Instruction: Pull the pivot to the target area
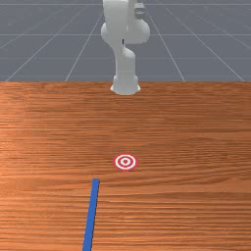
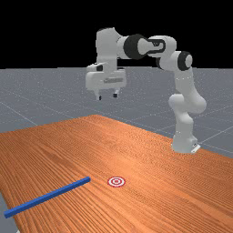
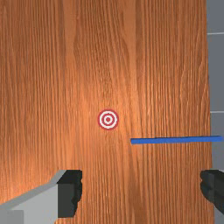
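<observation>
High above the table, the gripper (image 2: 107, 96) is open in the far view, its two fingers apart. The wrist view has the gripper (image 3: 141, 192) with nothing between its fingers. A long blue bar (image 1: 91, 213) lies flat on the wood, its near-arm end a little to the front view's left of the round red-and-white target (image 1: 125, 162). Bar (image 2: 48, 196) and target (image 2: 116, 181) are apart in the far view. In the wrist view the blue bar (image 3: 175, 140) runs out past the table's edge, with the target (image 3: 108, 119) beyond its inner end.
The wooden table (image 2: 150, 159) extends from the arm's base to the edge where the bar's outer end juts over. Grey floor (image 3: 216, 70) shows beyond that edge. The arm's base (image 1: 125, 84) stands at the table's far side in the front view.
</observation>
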